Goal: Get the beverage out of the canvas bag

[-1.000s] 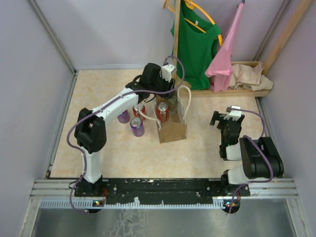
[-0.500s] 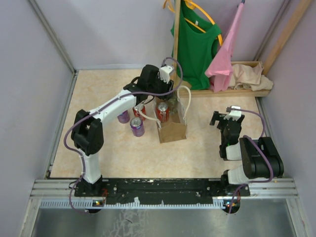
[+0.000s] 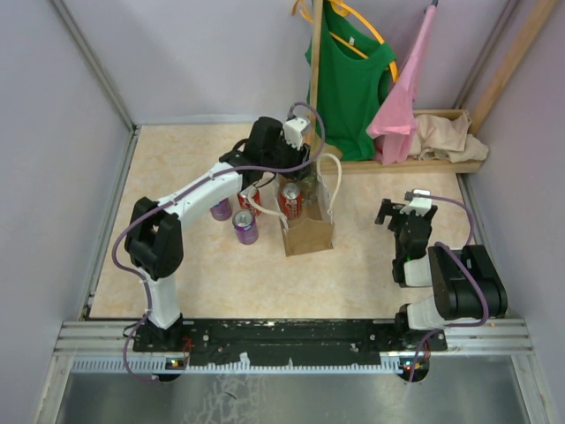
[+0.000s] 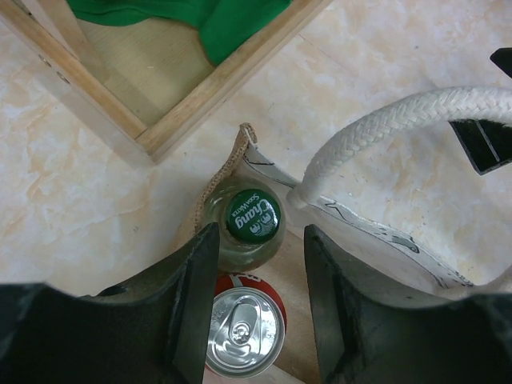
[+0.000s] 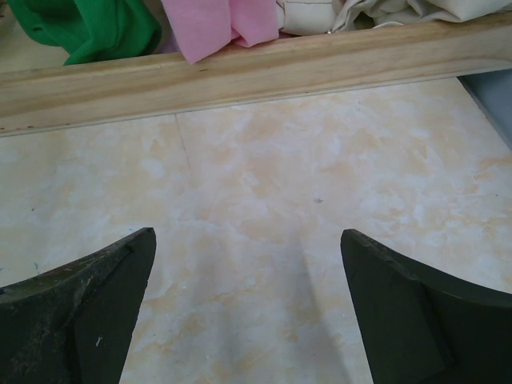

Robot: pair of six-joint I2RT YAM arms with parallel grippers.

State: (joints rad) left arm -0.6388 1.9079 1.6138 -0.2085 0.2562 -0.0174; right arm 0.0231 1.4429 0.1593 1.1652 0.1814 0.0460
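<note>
The tan canvas bag (image 3: 308, 233) stands upright mid-table, its white rope handle (image 4: 384, 128) arching to the right. Inside it are a red can (image 4: 244, 332) with a silver top and a clear bottle with a green cap (image 4: 252, 218), also seen from above as the can (image 3: 290, 200) and the bottle (image 3: 301, 184). My left gripper (image 4: 260, 232) hangs over the bag's mouth, its jaws apart on either side of the can and bottle, with a gap on the right side. My right gripper (image 3: 399, 212) rests open over bare floor to the right of the bag.
Two purple cans (image 3: 244, 227) (image 3: 221, 209) and a red can (image 3: 248, 196) stand left of the bag. Behind it is a wooden frame (image 3: 410, 164) with a green shirt (image 3: 349, 79), a pink garment (image 3: 406, 97) and a beige cloth heap (image 3: 450, 137).
My left wrist has shifted slightly left above the bag. The bag, the cans and the right arm have not moved.
</note>
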